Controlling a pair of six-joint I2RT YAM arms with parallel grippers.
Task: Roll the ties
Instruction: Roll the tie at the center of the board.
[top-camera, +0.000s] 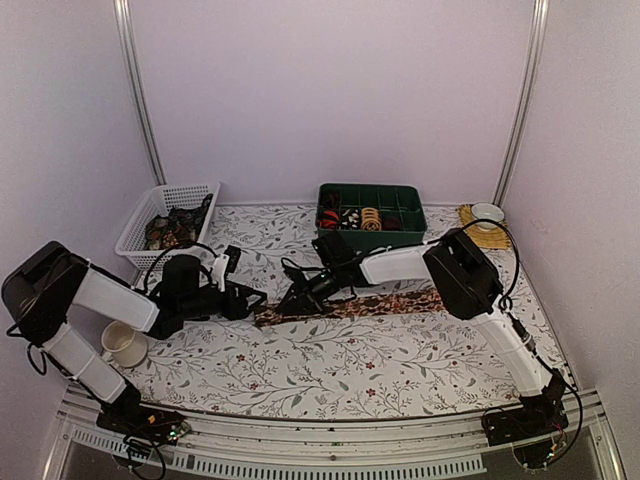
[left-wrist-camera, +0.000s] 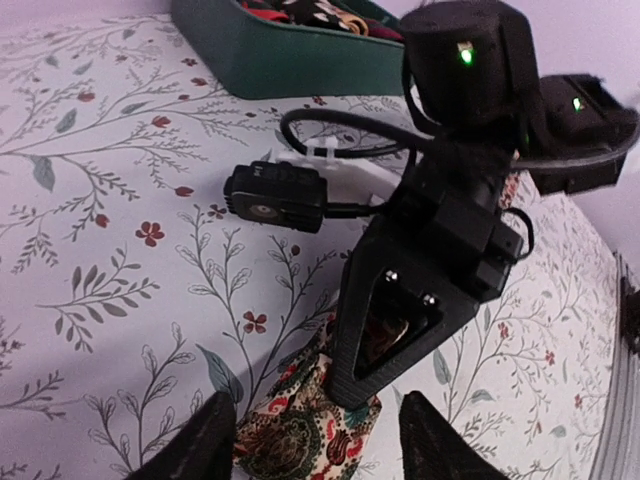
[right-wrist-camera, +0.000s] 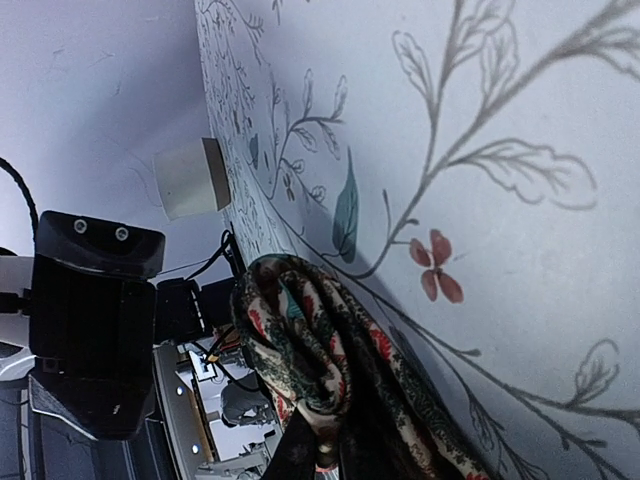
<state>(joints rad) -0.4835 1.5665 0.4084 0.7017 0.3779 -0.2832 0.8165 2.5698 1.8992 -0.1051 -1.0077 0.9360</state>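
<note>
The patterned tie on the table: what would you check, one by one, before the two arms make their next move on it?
1. Right gripper has hold of the tie: ok, shut on its bunched end.
2. Left gripper lined up: ok, open, straddling that end.
3. Room between the two grippers: cannot tell, they sit very close together.
4. Rest of the tie lying straight: ok where visible; the right arm hides part of it.
5. Mug out of the way: ok, beside the left arm, apart from the tie.
</note>
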